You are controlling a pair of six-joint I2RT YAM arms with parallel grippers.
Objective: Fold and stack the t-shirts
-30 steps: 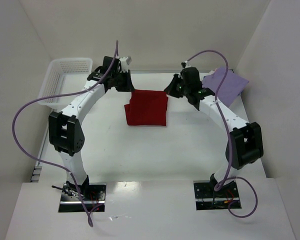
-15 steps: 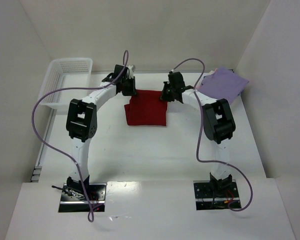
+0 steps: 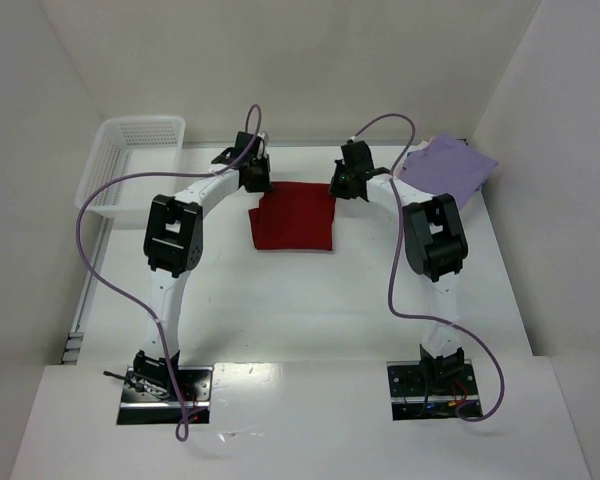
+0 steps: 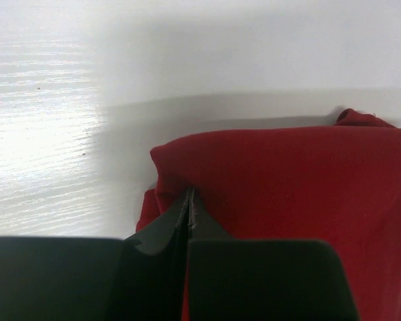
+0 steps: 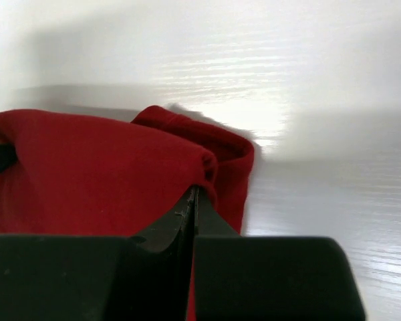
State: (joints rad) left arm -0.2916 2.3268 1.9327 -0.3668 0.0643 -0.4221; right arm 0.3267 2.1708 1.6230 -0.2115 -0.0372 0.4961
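Red cloth is the main thing: one dark red t-shirt (image 3: 293,220) lies folded into a rough rectangle on the white table (image 3: 280,300), upper middle of the top view. There are two arms and two grippers, and both grippers are on that shirt. The left gripper (image 4: 189,198) sits at the shirt's upper left corner. Its wrist view shows the two fingers pressed together with a fold of red fabric pinched between them, the cloth bunching up right at the tips. Same deal with the right gripper (image 5: 195,195) at the upper right corner, fingers clamped tight on a rolled edge of the red shirt. A second shirt, the lavender t-shirt (image 3: 448,168), lies folded flat at the upper right of the top view next to the wall, apart from the red one. So that's two shirts I can count. One white mesh basket (image 3: 140,132) stands at the upper left, well apart from both shirts.
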